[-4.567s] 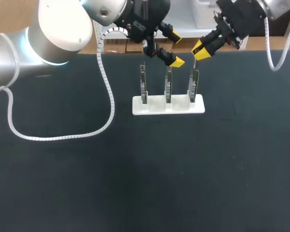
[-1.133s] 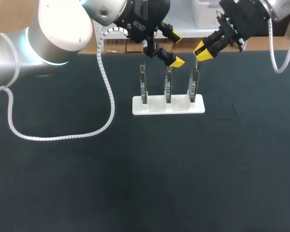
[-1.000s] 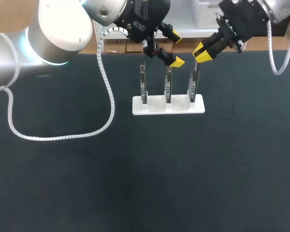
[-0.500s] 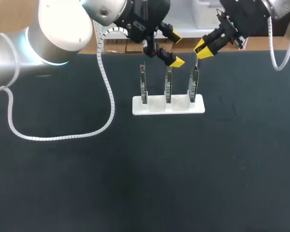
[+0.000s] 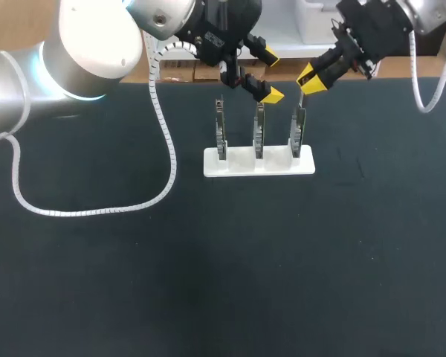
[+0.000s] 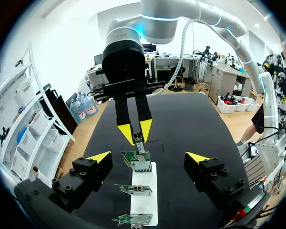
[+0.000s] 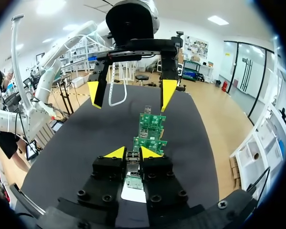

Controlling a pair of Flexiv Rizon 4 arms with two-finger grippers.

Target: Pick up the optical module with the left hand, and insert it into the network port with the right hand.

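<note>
Right tool (image 5: 310, 79) clamps optical module (image 6: 139, 141) over end board (image 5: 299, 134) in rack (image 5: 238, 163); left tool (image 5: 270, 75) spread wide.

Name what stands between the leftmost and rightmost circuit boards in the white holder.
A third circuit board, upright in the white holder's middle slot; the head view shows it plainly.

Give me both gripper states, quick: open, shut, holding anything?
Left gripper: open, holding nothing.
Right gripper: shut on the optical module.
</note>
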